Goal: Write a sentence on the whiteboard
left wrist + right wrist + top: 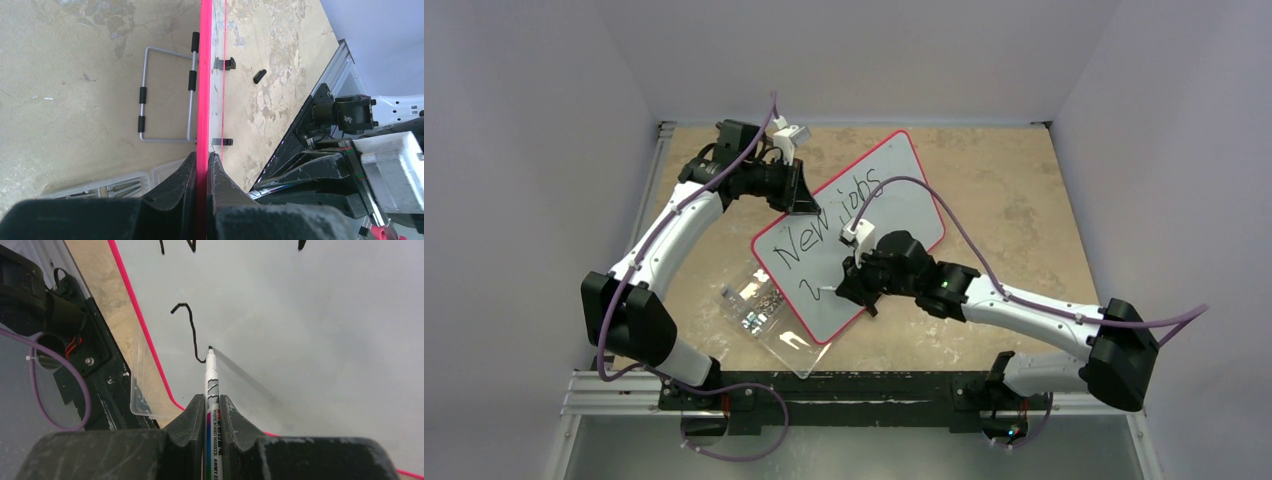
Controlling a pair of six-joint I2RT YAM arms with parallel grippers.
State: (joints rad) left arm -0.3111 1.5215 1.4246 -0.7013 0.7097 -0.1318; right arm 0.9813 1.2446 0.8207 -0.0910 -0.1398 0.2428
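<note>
Nearest the arm bases, we are seeing a clear plastic box of small parts lying on the tabletop. The near corner of the whiteboard is overlapping it. Just beyond, the right claw is grasping a marker, its 2 fingers pinching the barrel from both sides. The black tip is touching the board at the end of a curved stroke. The whiteboard is sitting diagonally across the middle of the tabletop. The sentence is showing as "New jobs" on the upper line, with only the first strokes of line 2 below it. Farther back, the left claw is clenching the board's red rim at its far left edge, both jaws pressing flat against it.
</note>
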